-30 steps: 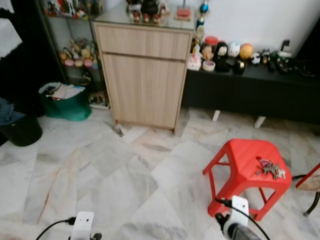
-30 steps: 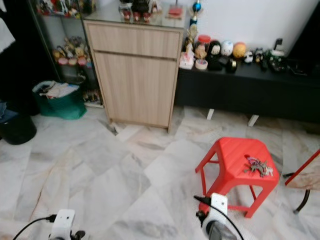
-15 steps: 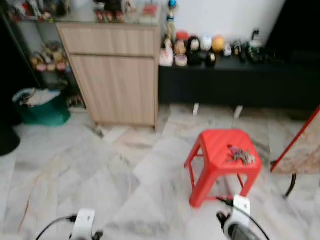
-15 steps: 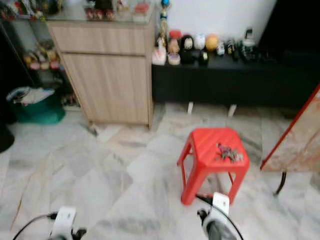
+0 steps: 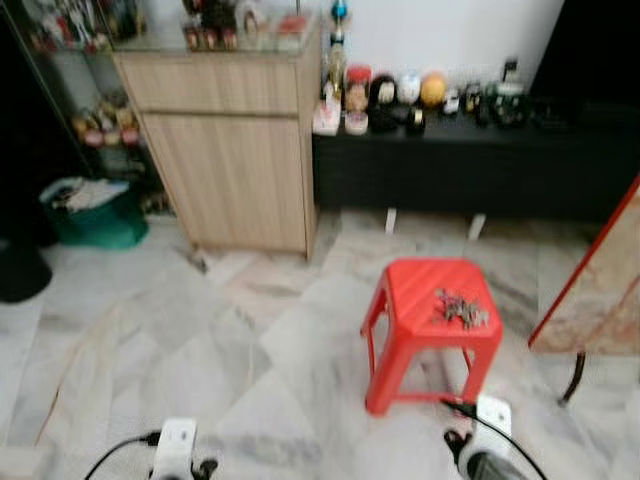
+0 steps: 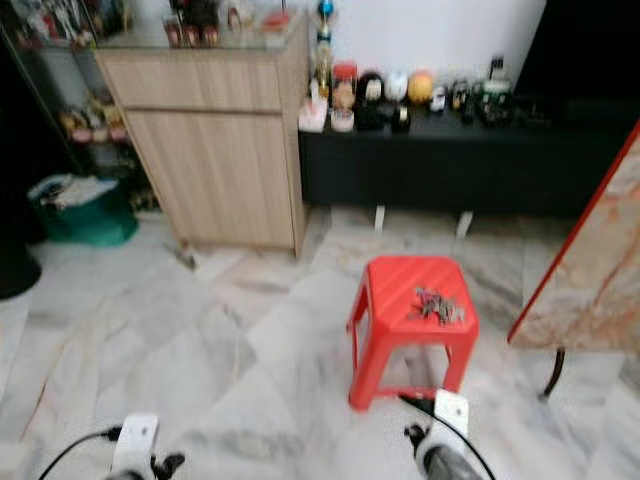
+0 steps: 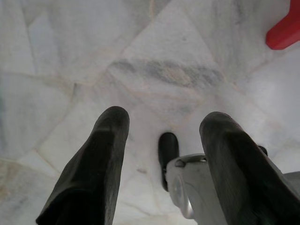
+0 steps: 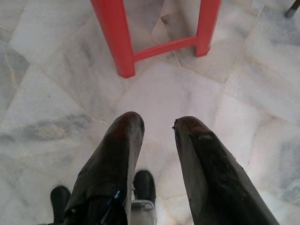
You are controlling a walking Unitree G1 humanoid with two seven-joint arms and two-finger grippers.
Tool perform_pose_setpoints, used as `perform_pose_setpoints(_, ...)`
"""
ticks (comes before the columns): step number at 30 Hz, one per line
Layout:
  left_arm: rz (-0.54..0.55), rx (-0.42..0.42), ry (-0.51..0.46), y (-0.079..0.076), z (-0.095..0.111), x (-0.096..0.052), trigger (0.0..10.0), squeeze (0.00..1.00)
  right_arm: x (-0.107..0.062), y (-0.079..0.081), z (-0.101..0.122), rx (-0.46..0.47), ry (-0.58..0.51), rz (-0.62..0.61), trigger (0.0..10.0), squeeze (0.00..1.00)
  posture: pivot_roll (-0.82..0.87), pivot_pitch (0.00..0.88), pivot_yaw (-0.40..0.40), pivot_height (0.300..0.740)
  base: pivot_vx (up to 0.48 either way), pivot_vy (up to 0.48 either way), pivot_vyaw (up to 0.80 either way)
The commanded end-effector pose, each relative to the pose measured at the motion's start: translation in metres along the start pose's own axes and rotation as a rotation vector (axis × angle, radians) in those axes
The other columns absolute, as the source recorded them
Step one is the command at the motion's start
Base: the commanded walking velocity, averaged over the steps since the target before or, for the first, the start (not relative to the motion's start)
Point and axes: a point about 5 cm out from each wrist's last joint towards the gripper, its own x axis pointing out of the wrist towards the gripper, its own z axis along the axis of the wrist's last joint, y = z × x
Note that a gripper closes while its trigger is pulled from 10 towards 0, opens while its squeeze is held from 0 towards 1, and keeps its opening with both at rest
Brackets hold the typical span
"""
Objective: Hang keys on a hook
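A bunch of keys (image 5: pixel 458 308) lies on top of a red plastic stool (image 5: pixel 415 330) on the marble floor, ahead and to my right. Both arms hang low at the bottom edge of the eye views. In the left wrist view my left gripper (image 7: pixel 161 126) points down at bare floor, its two black fingers spread wide with nothing between them. My right gripper (image 8: pixel 158 124) also hangs open over the floor, just short of the red stool legs (image 8: pixel 117 42). No hook can be made out.
A wooden cabinet (image 5: pixel 235 150) stands at the back left, and a low black bench (image 5: pixel 470 160) with figurines runs along the wall. A green bag (image 5: pixel 95 215) sits far left. A red-edged panel (image 5: pixel 600 290) leans at the right. Open marble floor lies before me.
The camera has turned right: the stool with the keys has shifted from the lower right towards the centre, and the red-edged panel has come into view. Both arms still hang.
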Motion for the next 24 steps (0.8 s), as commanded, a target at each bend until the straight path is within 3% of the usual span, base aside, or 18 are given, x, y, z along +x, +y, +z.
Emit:
perform_pose_setpoints(1, 0.007, -0.016, 0.0, 0.0032, 0.0001, -0.0003, 10.0, 0.0, 0.0008, 0.0058, 0.0024, 0.0, -0.008, 0.014, 10.0, 0.0, 0.05, 0.0, -0.04, 0.74, 0.0, 0.0, 0.0)
perform_pose_setpoints(5, -0.002, -0.003, 0.0, 0.0029, 0.001, -0.0002, 10.0, 0.0, 0.0008, 0.0057, 0.0029, -0.003, -0.008, 0.014, 10.0, 0.0, 0.05, 0.0, -0.04, 0.74, 0.0, -0.137, 0.0)
perform_pose_setpoints(16, 0.005, -0.003, 0.001, 0.0025, 0.0015, 0.0002, 10.0, 0.0, 0.0009, 0.0054, 0.0042, -0.017, -0.008, 0.019, 10.0, 0.0, 0.05, 0.0, -0.046, 0.74, 0.0, -0.383, 0.0)
perform_pose_setpoints(24, 0.015, -0.004, 0.005, 0.0027, 0.001, 0.0002, 10.0, 0.0, 0.0008, 0.0049, 0.0043, -0.022, -0.006, 0.02, 10.0, 0.0, 0.05, 0.0, -0.048, 0.74, 0.0, 0.0, 0.0)
